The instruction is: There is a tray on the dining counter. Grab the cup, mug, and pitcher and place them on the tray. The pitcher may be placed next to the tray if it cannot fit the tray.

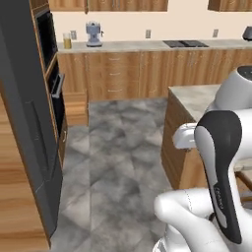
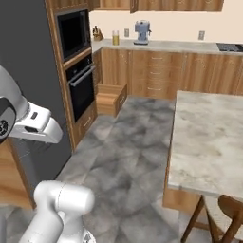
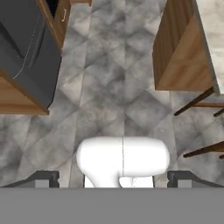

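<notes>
The dining counter [image 2: 209, 137] is my landmark, its marble top lying bare in the part I can see, with a wooden chair [image 2: 228, 213] tucked at its near corner. Across the grey tiled floor [image 2: 123, 161] from it stands the tall dark oven column [image 2: 76, 71]. Beyond the dining counter, along the back wall, runs the wall counter [image 2: 156, 46], and near its end closest to the oven column stands the pitcher [image 2: 115, 38], a clear glass vessel holding orange liquid, just beside a grey coffee machine [image 2: 141, 32]. My pincer [image 3: 113, 177] hangs over the floor beside the dining counter's wooden base, jaws spread wide apart and holding nothing.
</notes>
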